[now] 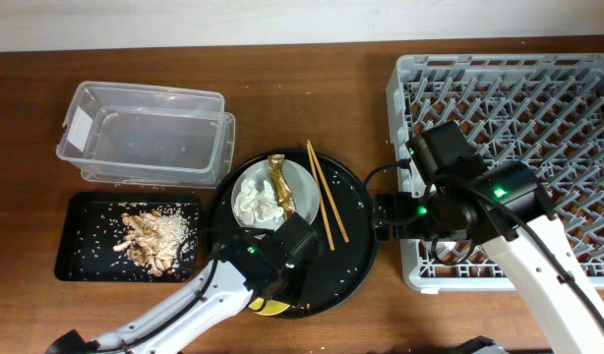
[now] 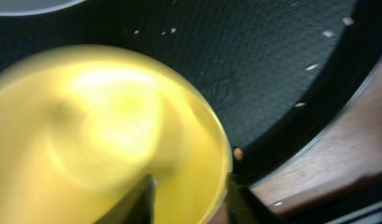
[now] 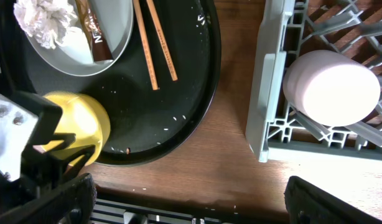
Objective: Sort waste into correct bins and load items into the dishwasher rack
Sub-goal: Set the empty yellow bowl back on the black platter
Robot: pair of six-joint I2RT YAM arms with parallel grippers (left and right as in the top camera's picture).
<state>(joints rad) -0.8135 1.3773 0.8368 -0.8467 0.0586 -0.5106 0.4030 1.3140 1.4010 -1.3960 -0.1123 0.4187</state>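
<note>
Our left gripper (image 2: 191,202) straddled the small yellow bowl (image 2: 104,137) at its rim, jaws apart; wooden chopsticks (image 3: 145,43) lay on the round black tray (image 3: 178,93); right gripper (image 3: 191,199) gaped wide.

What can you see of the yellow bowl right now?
The yellow bowl is small, round and glossy, plastic by its look, apparently mouth up and empty, though the left wrist view is blurred. It sits on the round black tray near the edge closest to the robot, apart from the grey plate. The left claw straddles its rim, one finger inside, one outside, with a gap showing. Overhead, the arm hides most of it.
</note>
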